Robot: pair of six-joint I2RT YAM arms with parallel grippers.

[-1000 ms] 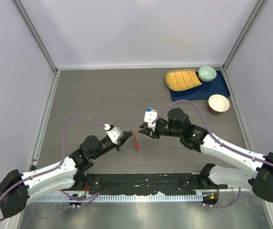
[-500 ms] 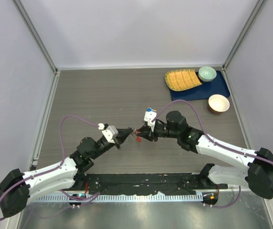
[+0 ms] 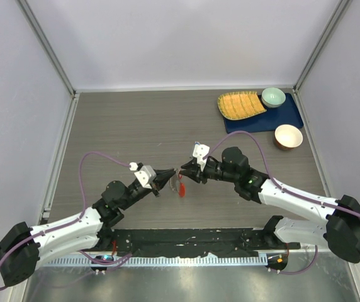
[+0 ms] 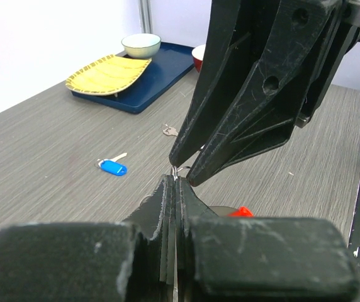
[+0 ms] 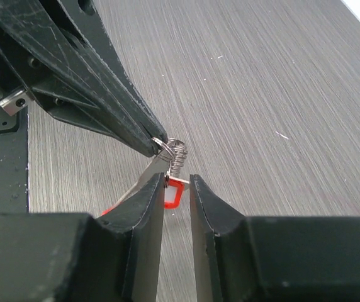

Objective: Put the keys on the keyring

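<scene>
Top external view shows both arms meeting over the tabletop (image 3: 136,126) just inside the middle of its near edge. The left gripper (image 3: 168,175) is pinched fast on the keyring (image 3: 180,187), apparently steadying its coil for threading. The right gripper (image 3: 185,173) stands narrow against it, grip undetermined. Only the left wrist view shows the blue key (image 4: 112,167) and silver key (image 4: 168,131) lying loose near the middle of the tabletop.
</scene>
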